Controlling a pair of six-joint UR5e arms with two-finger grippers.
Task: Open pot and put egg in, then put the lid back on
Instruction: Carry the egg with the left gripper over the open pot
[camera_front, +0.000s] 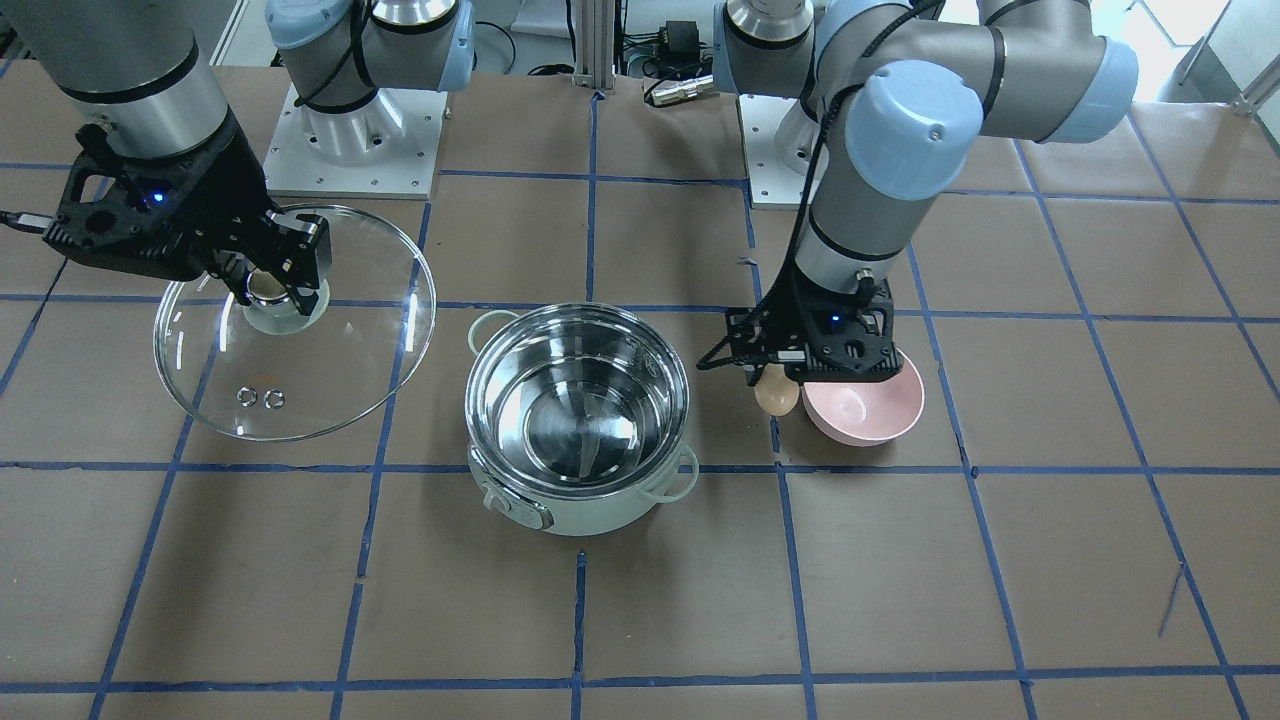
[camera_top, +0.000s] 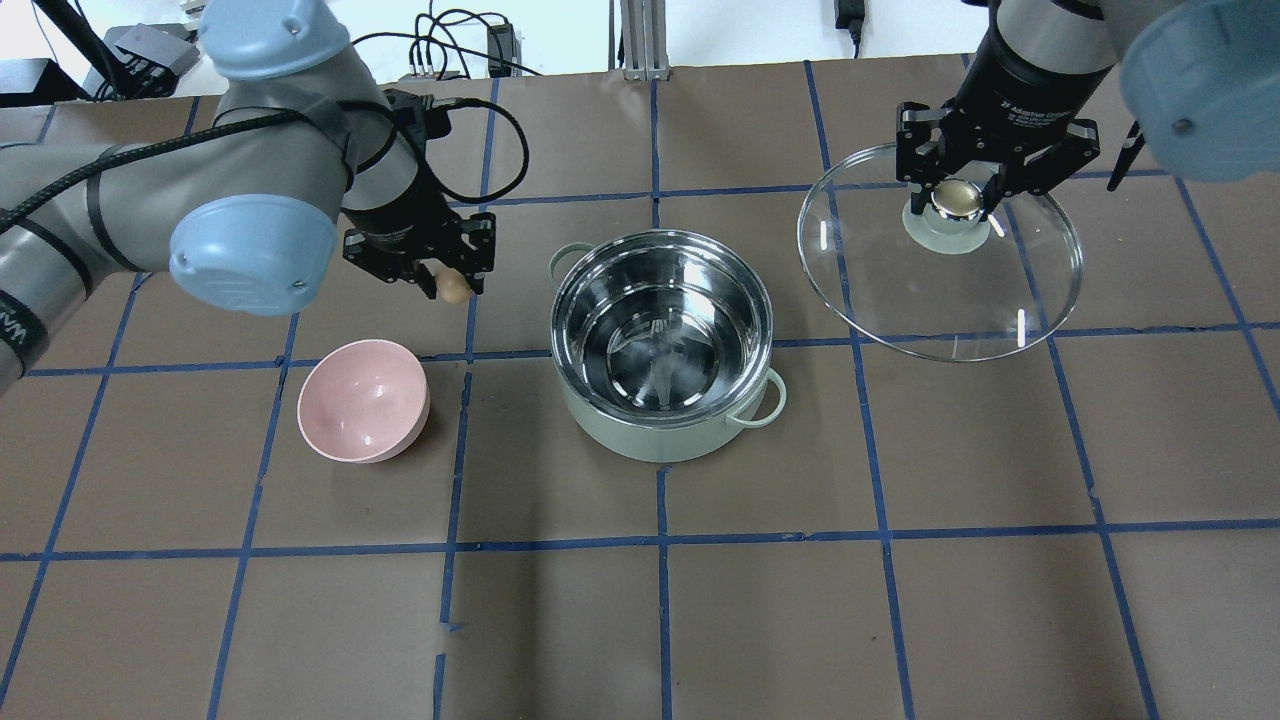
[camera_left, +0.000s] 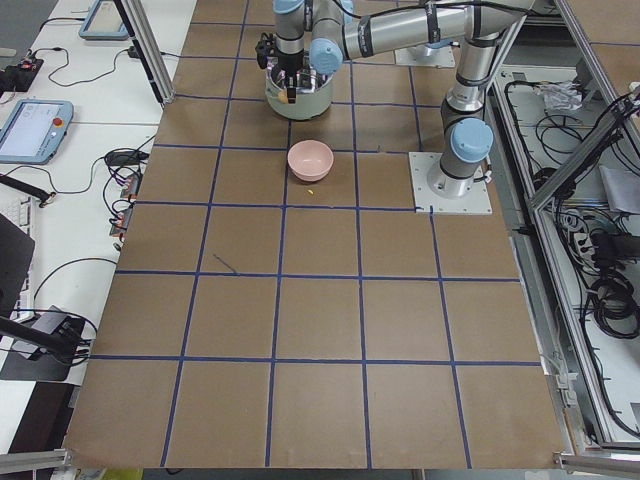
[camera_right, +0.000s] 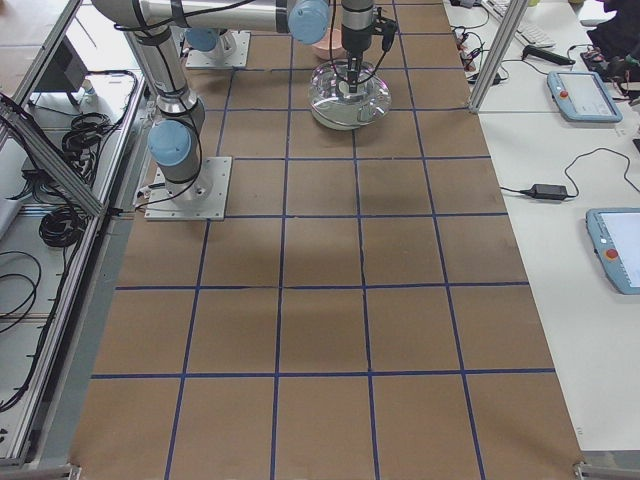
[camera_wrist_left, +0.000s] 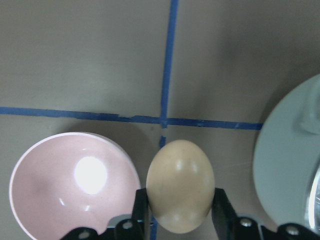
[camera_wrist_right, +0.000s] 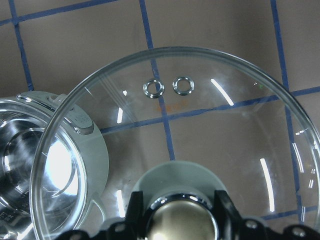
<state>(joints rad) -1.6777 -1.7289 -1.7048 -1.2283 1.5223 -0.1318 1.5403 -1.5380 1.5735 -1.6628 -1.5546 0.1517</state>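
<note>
Both claws are closed: left gripper (camera_top: 447, 274) pinches the egg (camera_wrist_left: 180, 185) between bowl (camera_top: 362, 400) and pot (camera_top: 660, 440); right gripper (camera_top: 958, 196) clamps the lid (camera_top: 940, 295) by its knob (camera_wrist_right: 182, 222).

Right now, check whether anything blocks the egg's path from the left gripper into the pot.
Nothing visible does. The left gripper holds the egg between the pink bowl and the pot. The pot stands open; the right gripper holds the lid off on the pot's other side, clear of the opening.

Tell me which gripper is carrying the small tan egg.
The left gripper, shut on the small tan-brown oval egg; the right gripper grips the round clear glass lid instead.
</note>
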